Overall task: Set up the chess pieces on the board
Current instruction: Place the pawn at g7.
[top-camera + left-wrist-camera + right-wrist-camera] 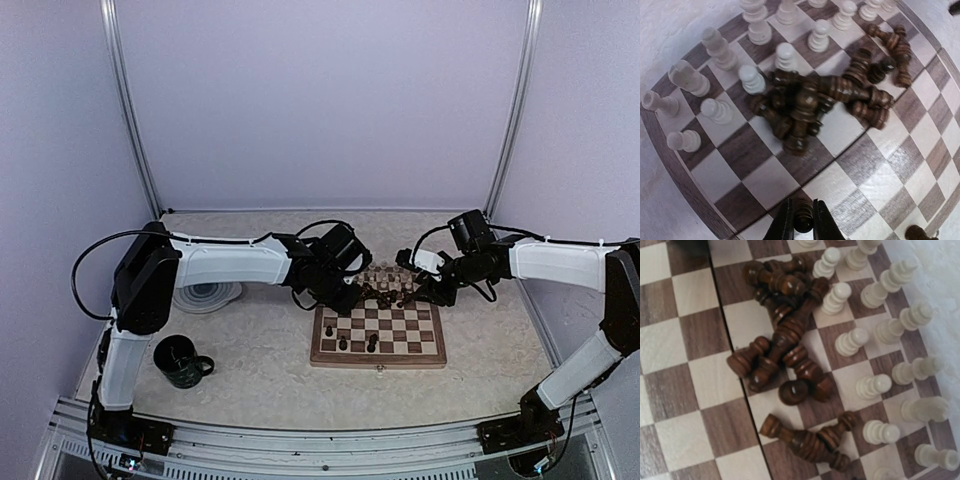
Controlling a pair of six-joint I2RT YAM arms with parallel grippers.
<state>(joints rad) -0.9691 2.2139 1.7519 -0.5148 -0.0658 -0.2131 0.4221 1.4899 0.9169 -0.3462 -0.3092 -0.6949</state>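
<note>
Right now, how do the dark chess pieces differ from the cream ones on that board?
The cream pieces stand upright; the dark pieces mostly lie toppled. The cream pieces sit in two rows along one edge of the board, while the dark pieces are heaped together, touching, nearer the middle. One dark piece is pinched in the left gripper; the visible cream pieces all stand free. Both sets are small turned figures.

Left arm (230, 265) stretched rightward, forearm level. Left hand (803, 212) pointing down, fingers (784, 229) pinched on dark piece (803, 222). Right arm (555, 262) reaching leftward, elbow bent. Right hand (413, 291) angled down, fingers partly open. Hands near each other, apart.
</note>
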